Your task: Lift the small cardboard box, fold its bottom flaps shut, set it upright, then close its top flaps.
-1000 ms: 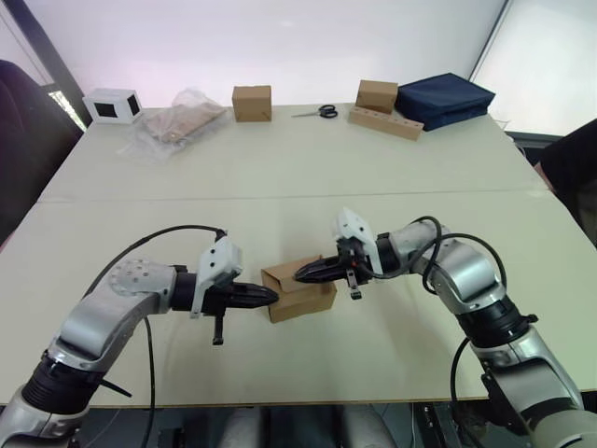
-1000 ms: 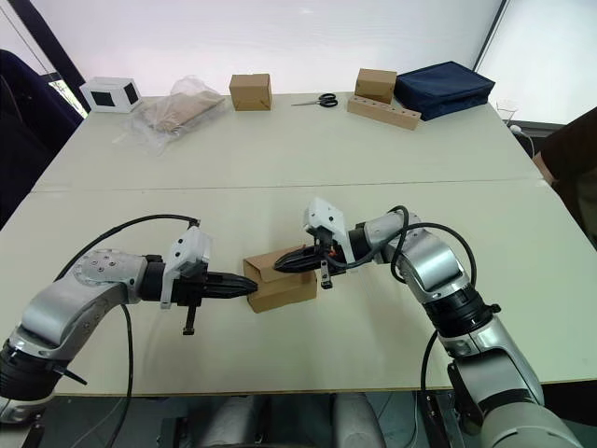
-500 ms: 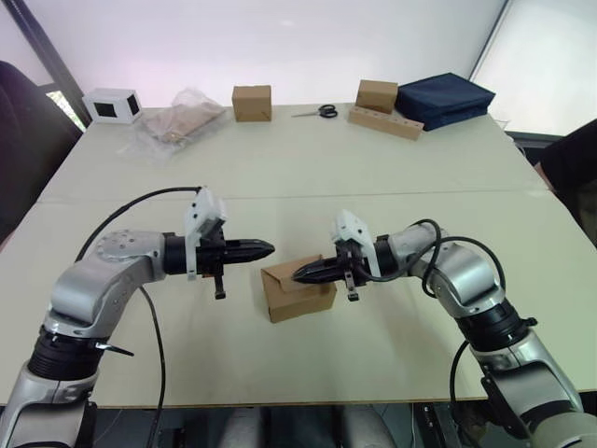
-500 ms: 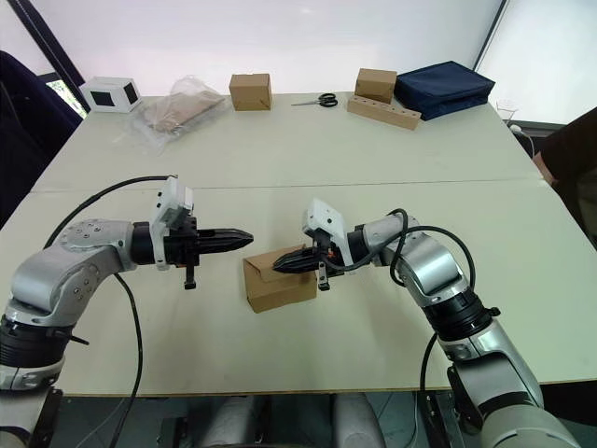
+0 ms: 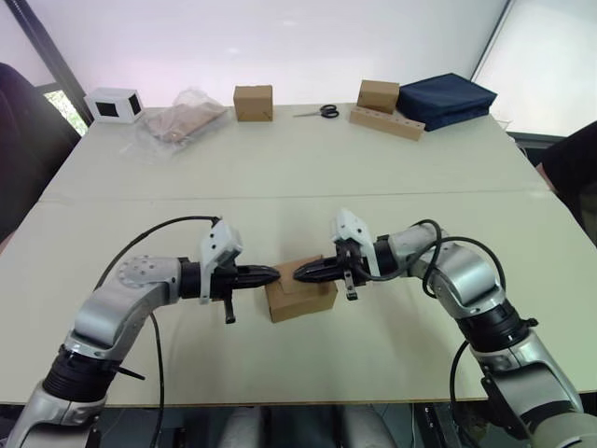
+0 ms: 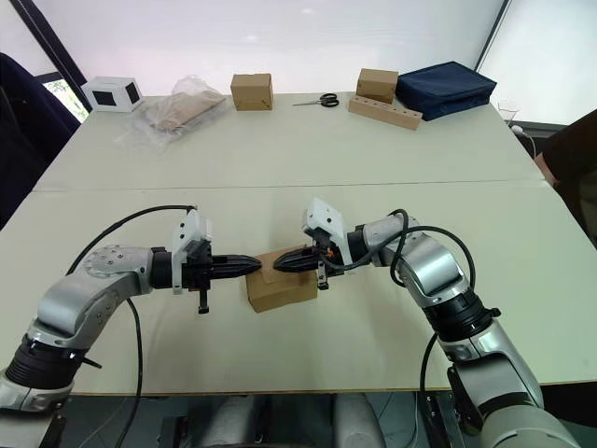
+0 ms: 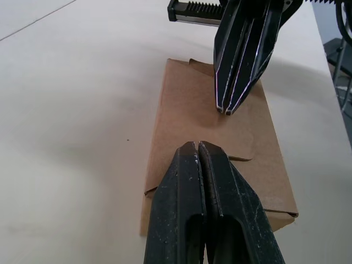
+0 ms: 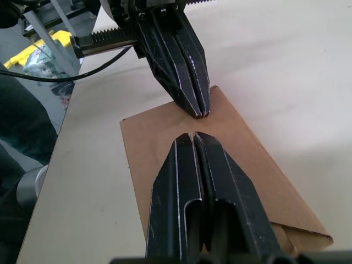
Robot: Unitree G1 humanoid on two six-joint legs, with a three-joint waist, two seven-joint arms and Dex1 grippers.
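Small cardboard box (image 5: 300, 291): plain brown, oblong, lying flat on my table near front edge, broad face up, flaps folded in, top seam visible.

A lab or test room. A broad pale table (image 5: 392, 177) carries sample cartons (image 5: 252, 102), scissors (image 5: 319, 112) and a wooden block (image 5: 385, 122). Bright white walls stand behind.

Matt brown cardboard box (image 5: 300, 291), smooth matt table (image 5: 280, 177), glossy black plastic hands
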